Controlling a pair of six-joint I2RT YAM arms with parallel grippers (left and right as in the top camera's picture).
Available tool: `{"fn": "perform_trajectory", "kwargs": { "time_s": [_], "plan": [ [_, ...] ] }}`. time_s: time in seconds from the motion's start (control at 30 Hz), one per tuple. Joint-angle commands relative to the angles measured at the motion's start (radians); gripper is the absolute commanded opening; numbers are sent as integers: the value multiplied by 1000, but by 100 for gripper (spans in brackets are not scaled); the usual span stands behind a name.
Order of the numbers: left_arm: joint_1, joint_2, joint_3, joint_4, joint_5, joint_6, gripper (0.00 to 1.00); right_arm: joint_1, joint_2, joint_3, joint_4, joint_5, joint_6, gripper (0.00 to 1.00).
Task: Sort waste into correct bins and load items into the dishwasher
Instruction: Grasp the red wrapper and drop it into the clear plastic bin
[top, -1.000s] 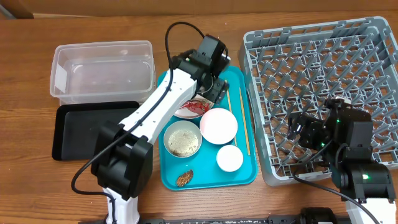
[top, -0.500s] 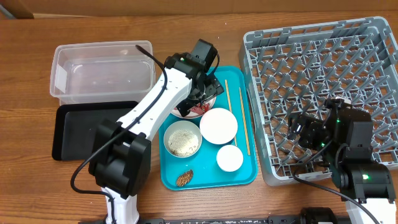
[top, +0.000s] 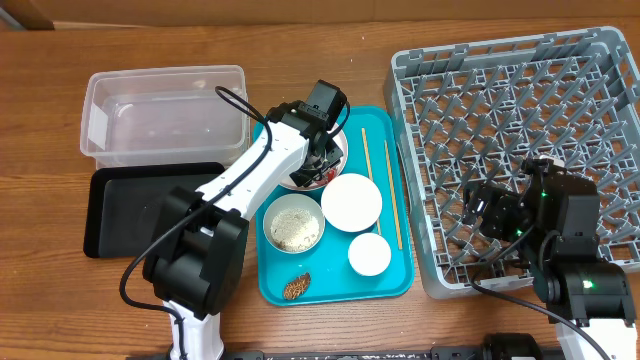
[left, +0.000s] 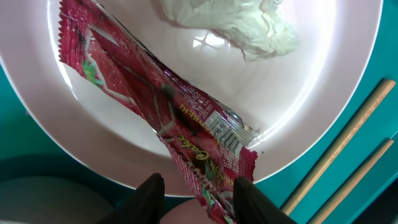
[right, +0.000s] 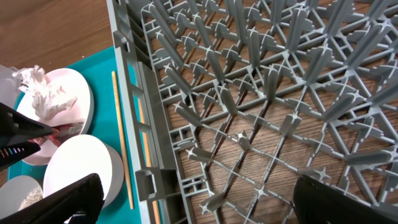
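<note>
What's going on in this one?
The left gripper is down over the white plate on the teal tray, its jaws open and straddling one end of the red wrapper, which lies beside the crumpled tissue. Nothing is lifted yet. The right gripper hangs open over the grey dish rack, which holds no dishes. The rice bowl, empty bowl, cup and chopsticks sit on the tray.

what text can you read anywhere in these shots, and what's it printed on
"Cake" (likely; yellow script, creased): on the red foil wrapper on the white plate.
Small white print and barcode on that wrapper: too small and crumpled to read.
Yellow capitals, like "…KERI", also show on that wrapper.
</note>
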Motion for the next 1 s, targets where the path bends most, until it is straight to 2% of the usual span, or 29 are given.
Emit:
{"fn": "perform_trajectory", "kwargs": {
  "time_s": [0.0, 0.13, 0.33, 0.47, 0.57, 0.83, 0.97],
  "plan": [
    [-13, 17, -9, -2, -27, -7, 39, -4, -9, 26, 4, 9, -6, 100],
    [-15, 41, -9, -2, -27, -7, 38, -4, -9, 26, 4, 9, -6, 100],
    [-15, 41, -9, 39, -27, 55, 4, -4, -9, 26, 1, 9, -6, 100],
    [-14, 40, -5, 36, -18, 92, 4, -4, -9, 26, 1, 9, -6, 100],
    [-14, 32, 41, -7, 3, 182, 4, -4, -9, 26, 1, 9, -6, 100],
    [-11, 0, 324, -277, -8, 397, 4, -4, -9, 26, 2, 9, -7, 100],
    [49, -10, 470, -351, -124, 428, 4, -4, -9, 26, 2, 9, -7, 100]
  ]
}}
